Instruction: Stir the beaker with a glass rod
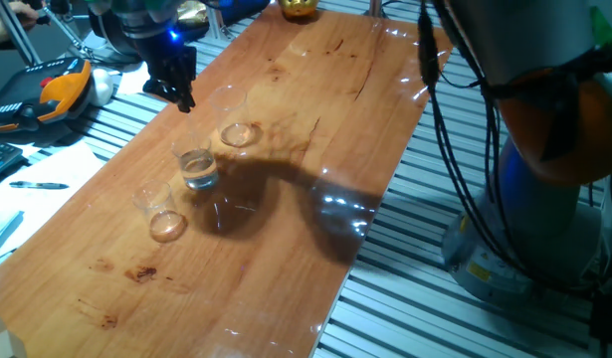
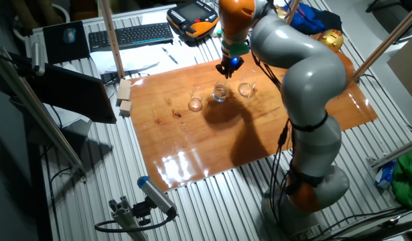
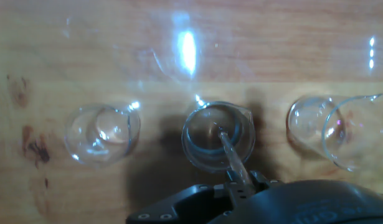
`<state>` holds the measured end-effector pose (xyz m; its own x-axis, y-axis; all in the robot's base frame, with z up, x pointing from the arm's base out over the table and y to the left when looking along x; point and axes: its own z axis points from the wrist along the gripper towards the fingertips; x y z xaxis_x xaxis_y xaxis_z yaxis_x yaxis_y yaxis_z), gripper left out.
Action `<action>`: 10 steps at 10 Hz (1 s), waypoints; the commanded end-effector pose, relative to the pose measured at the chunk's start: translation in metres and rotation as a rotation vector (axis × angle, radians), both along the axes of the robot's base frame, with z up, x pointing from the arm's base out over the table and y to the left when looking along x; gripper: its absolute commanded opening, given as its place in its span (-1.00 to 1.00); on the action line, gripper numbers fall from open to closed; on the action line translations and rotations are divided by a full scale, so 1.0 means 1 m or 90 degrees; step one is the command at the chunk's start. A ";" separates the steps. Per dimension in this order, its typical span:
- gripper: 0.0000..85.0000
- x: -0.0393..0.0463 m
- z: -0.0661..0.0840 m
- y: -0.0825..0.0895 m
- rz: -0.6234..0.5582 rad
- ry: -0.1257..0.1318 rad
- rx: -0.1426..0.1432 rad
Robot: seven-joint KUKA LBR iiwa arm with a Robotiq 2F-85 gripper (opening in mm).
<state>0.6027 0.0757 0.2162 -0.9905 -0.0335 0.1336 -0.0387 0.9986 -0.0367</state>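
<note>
Three clear beakers stand in a row on the wooden table. The beaker (image 3: 216,138) is the middle one, also seen as the beaker (image 1: 197,170) and the beaker (image 2: 220,94). The glass rod (image 3: 231,157) slants down from my gripper (image 3: 241,186), and its tip sits inside the beaker's mouth. My gripper (image 1: 184,101) hangs just above and behind the beaker, shut on the rod's upper end. From the other side, the gripper (image 2: 228,68) is over the middle of the row. The rod is too faint to make out in either fixed view.
A taller, wider beaker (image 1: 237,127) stands on one side and a smaller beaker (image 1: 164,215) on the other, both close by. The wooden table (image 1: 286,249) rests on a slatted metal bench. A keyboard (image 2: 128,35) and wooden blocks (image 2: 125,97) lie beyond its edge.
</note>
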 end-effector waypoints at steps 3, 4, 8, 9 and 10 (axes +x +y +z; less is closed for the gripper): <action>-1.00 0.0007 -0.002 0.000 -0.049 -0.003 0.057; -1.00 0.0013 -0.002 0.000 -0.062 -0.005 0.069; -1.00 0.0048 0.000 0.000 -0.091 -0.096 0.068; -1.00 0.0060 0.002 0.000 -0.072 -0.111 0.045; -1.00 0.0065 0.005 0.001 -0.044 -0.106 0.020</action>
